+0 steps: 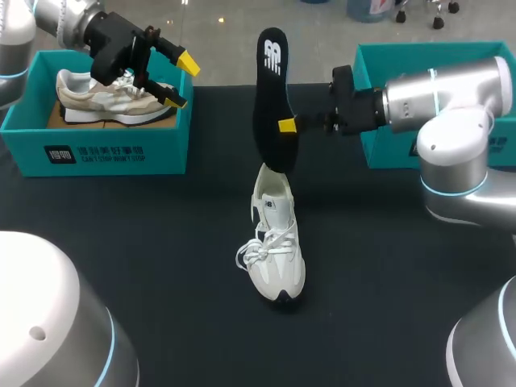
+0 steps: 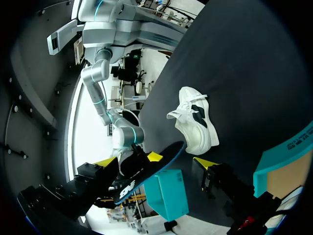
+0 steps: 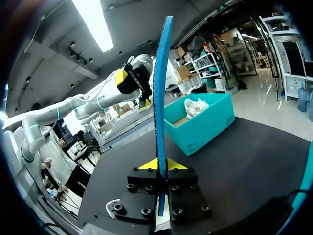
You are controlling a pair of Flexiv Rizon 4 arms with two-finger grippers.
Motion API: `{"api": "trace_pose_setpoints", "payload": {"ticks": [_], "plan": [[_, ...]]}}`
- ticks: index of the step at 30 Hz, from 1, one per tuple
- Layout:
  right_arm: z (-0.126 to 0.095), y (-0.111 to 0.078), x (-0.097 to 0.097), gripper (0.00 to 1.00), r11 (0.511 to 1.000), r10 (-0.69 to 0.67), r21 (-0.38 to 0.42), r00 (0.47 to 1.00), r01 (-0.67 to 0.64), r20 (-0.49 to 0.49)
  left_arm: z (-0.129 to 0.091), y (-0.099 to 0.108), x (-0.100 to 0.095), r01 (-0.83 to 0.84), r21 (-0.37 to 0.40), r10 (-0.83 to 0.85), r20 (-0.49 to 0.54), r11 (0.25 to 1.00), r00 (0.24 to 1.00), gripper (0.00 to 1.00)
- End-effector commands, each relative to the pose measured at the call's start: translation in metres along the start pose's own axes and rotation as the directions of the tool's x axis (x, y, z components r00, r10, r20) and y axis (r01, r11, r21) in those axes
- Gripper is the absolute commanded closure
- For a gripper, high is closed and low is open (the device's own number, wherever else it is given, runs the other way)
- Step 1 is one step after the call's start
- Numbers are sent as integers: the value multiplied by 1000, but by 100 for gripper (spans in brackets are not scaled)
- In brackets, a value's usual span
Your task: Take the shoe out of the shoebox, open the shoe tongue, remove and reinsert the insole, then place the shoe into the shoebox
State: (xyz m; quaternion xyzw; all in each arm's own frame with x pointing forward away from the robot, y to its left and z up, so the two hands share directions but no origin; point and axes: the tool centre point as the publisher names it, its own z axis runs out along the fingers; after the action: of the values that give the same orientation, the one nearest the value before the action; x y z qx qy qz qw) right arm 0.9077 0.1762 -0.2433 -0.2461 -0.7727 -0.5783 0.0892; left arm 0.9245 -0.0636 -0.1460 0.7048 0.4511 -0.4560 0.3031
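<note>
**Insole held upright over the white shoe, left arm parked above its box**

My right arm comes in from the right, and its jaws are clenched on the insole [image 1: 270, 97], gripping it from both sides about halfway down its length. The insole stands nearly vertical, black with a blue edge, its printed heel end uppermost. In the right wrist view I see it edge-on [image 3: 161, 98], rising straight up from between the two yellow tips. Its lower end sits at the heel opening of the white shoe [image 1: 276, 250]; I cannot tell whether the two touch.

The shoe rests on its sole near the middle of the black table [image 1: 161, 242], toe pointing toward the near edge. Its laces are loose, and one loop spills onto the cloth beside it.

My left jaws are released, the yellow tips well apart with nothing between them. They hang above the teal shoebox [image 1: 97, 153] at the far left of the table. A beige sneaker [image 1: 105, 101] lies inside that box.

A second teal shoebox [image 1: 419, 50] stands at the far right, partly hidden behind my right arm.
</note>
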Motion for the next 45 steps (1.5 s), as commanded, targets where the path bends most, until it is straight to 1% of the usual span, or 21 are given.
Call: {"api": "trace_pose_setpoints", "payload": {"ticks": [1, 2, 3, 4, 17, 18, 19, 20, 22, 26, 31, 37, 45], "plan": [[7, -11, -6, 100, 1000, -14, -12, 1000, 14, -6, -1, 0, 0, 0, 1, 0, -3, 1000, 1000, 0], [8, -14, -6, 100, 1000, -7, -15, 1000, 7, -23, -1, 0, 0, 0, 1, 0, -3, 1000, 1000, 0], [9, -18, -7, 100, 1000, 12, -3, 1000, -12, -21, -1, 0, 0, 0, 1, 0, -3, 1000, 1000, 0], [9, -21, -6, 100, 999, 36, 10, 999, -36, -39, -1, 0, 0, 0, 1, 0, -3, 1000, 1000, 0], [9, -21, -6, 100, 999, 36, 10, 999, -36, -39, -1, 0, 0, 0, 1, 0, -3, 1000, 1000, 0], [13, -23, -6, 100, 1000, 17, 2, 999, -17, -46, -1, 0, 0, 0, 1, 0, -3, 1000, 1000, 0], [16, -26, -7, 100, 1000, 31, -1, 998, -31, -53, -1, 0, 0, 0, 1, 0, -3, 1000, 1000, 0], [18, -27, -7, 100, 999, 21, -29, 998, -23, -56, -1, 0, 0, 0, 1, 0, -3, 1000, 1000, 0], [21, -31, -9, 100, 999, 35, -18, 998, -36, -58, -1, 0, 0, 0, 1, 0, -3, 1000, 1000, 0], [24, -34, -7, 100, 999, 40, -28, 997, -42, -62, -1, 0, 0, 0, 1, 0, -3, 1000, 1000, 0], [25, -39, -9, 100, 997, 55, -56, 997, -58, -56, -1, 0, 0, 0, 1, 0, -3, 1000, 1000, 0], [29, -46, -11, 100, 997, 62, -46, 996, -65, -64, -1, 0, 0, 0, 1, 0, -3, 1000, 1000, 0], [29, -56, -10, 100, 997, 66, -30, 995, -68, -69, -1, 0, 0, 0, 1, 0, -3, 1000, 1000, 0]]}}
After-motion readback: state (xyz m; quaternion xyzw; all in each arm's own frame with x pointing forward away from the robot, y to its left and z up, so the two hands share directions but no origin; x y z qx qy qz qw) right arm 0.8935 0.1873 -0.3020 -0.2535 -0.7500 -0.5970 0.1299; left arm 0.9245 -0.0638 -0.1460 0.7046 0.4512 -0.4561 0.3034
